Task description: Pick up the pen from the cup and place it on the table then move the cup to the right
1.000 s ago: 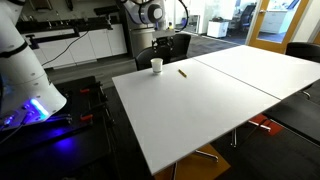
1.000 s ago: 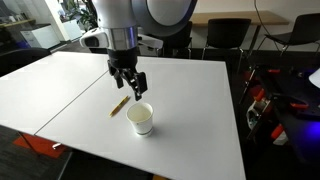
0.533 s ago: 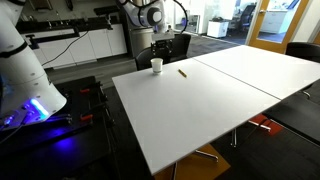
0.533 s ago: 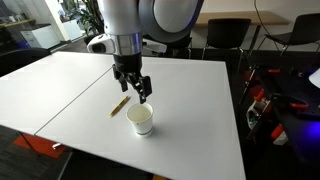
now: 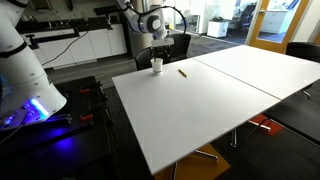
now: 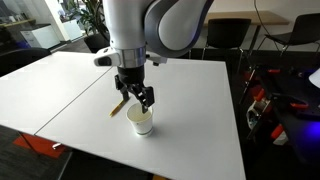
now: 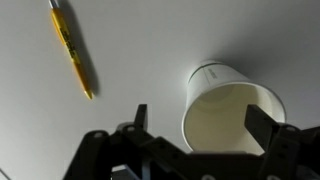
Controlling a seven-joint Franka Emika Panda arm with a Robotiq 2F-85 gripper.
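Note:
The small white cup [image 6: 141,121] stands near a corner of the white table [image 6: 190,110]; it also shows in an exterior view [image 5: 157,66] and, empty inside, in the wrist view [image 7: 232,110]. The pen [image 6: 119,106] lies flat on the table beside the cup, apart from it; it looks yellow-brown in the wrist view [image 7: 72,52] and is a small dark mark in an exterior view [image 5: 183,72]. My gripper [image 6: 137,101] is open and hangs just above the cup, its fingers [image 7: 200,125] straddling the rim.
The table has a seam [image 5: 235,82] between its two tops. Dark chairs [image 6: 225,38] stand behind it. A white robot base with blue light [image 5: 35,95] stands on a black bench. Cables and red gear [image 6: 265,105] lie past the table edge.
My gripper has lowered over the cup. The pen and cup have not moved.

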